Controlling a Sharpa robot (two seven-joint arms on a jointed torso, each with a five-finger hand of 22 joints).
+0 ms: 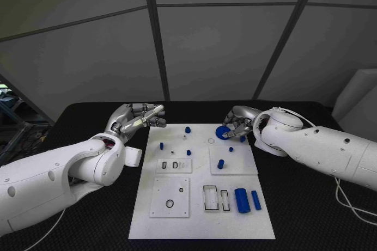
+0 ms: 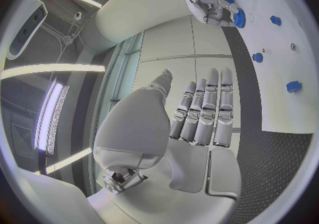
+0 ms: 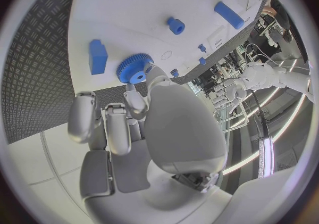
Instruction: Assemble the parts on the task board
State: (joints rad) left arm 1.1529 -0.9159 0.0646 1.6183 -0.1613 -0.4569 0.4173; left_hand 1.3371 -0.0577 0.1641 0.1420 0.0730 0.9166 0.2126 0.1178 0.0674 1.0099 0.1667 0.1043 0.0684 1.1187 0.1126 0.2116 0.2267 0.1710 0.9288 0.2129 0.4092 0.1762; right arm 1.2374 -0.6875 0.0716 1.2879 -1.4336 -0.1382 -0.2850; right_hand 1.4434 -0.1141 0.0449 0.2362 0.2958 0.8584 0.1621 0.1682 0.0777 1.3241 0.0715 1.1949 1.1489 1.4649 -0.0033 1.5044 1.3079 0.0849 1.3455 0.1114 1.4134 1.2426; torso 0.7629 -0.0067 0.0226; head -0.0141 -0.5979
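Task board (image 1: 201, 218), white, at the centre of the black surface (image 1: 314, 207). Left hand (image 1: 140, 119), beyond the board's 11 o'clock corner, fingers straight and empty. Right hand (image 1: 236, 126) at the 1 o'clock corner, fingers around the blue gear (image 1: 223, 132) still resting on the board, hence the nearer hand; small blue peg (image 1: 231, 149) lies toward 6 o'clock of the gear.

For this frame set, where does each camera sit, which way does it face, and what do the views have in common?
Head view: on the robot's head, looking down at the task board; both arms enter, left hand, right hand.
Left wrist view: behind the left hand, fingers straight, facing across the board's edge.
Right wrist view: behind the right hand, facing the board.
Shared: all three show the blue gear at the right hand's fingertips.
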